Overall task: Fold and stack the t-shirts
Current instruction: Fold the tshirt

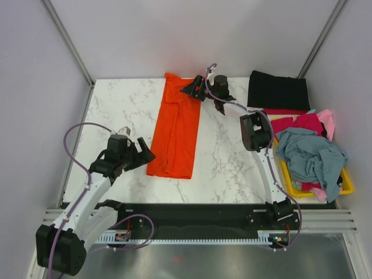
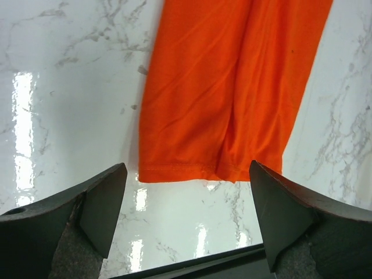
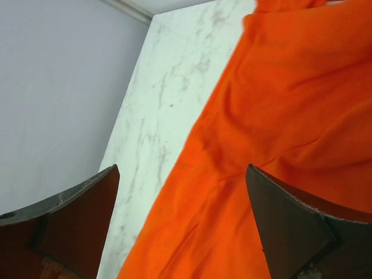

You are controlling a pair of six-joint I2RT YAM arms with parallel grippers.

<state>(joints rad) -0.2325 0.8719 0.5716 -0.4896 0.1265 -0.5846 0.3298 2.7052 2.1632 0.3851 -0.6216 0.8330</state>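
Observation:
The bright orange t-shirt (image 1: 176, 127) lies folded into a long narrow strip on the marble table, running from the far edge toward me. Its near hem shows in the left wrist view (image 2: 232, 87); its far part fills the right wrist view (image 3: 279, 145). My left gripper (image 1: 142, 152) is open and empty, just left of the shirt's near end. My right gripper (image 1: 195, 90) is open and empty, hovering over the shirt's far right edge. A folded black t-shirt (image 1: 278, 90) lies at the far right. Grey-blue (image 1: 311, 154), red (image 1: 299, 123) and pink (image 1: 327, 119) shirts are heaped in the bin.
A yellow plastic bin (image 1: 347, 187) stands at the table's right edge under the heap of shirts. Grey walls enclose the table on the left, back and right. A black rail (image 1: 192, 216) runs along the near edge.

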